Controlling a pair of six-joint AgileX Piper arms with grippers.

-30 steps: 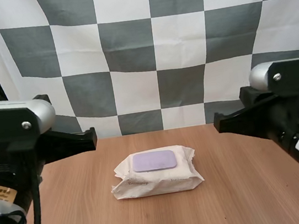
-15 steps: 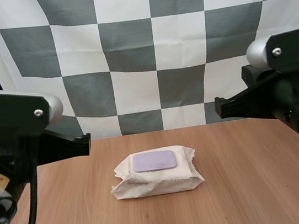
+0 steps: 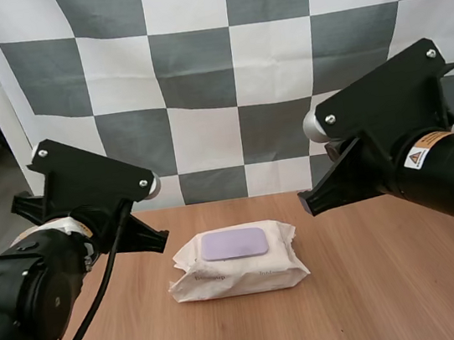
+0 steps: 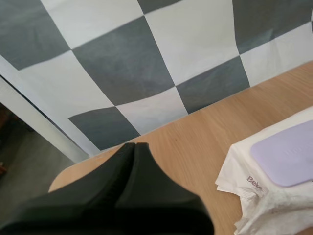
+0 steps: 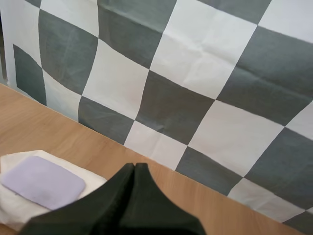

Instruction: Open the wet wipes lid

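A white pack of wet wipes [image 3: 236,263] lies in the middle of the wooden table, its pale purple lid [image 3: 234,243] flat and closed on top. My left gripper [image 3: 161,239] hovers just left of the pack, above the table. My right gripper [image 3: 305,203] hovers to the pack's right, a little farther off. In the left wrist view the fingers [image 4: 134,147] lie together as one dark wedge, with the pack [image 4: 254,191] and lid [image 4: 288,154] to their right. The right wrist view shows the same shut wedge [image 5: 135,167] beside the pack [image 5: 14,208] and lid [image 5: 43,182].
The wooden table [image 3: 387,283] has bare room on both sides of the pack and in front of it. Its back edge [image 3: 240,199] runs just behind the pack.
The left arm has come down, and both arms have pitched forward. Their grippers have swung inward towards the pack from either side. The pack has not moved.
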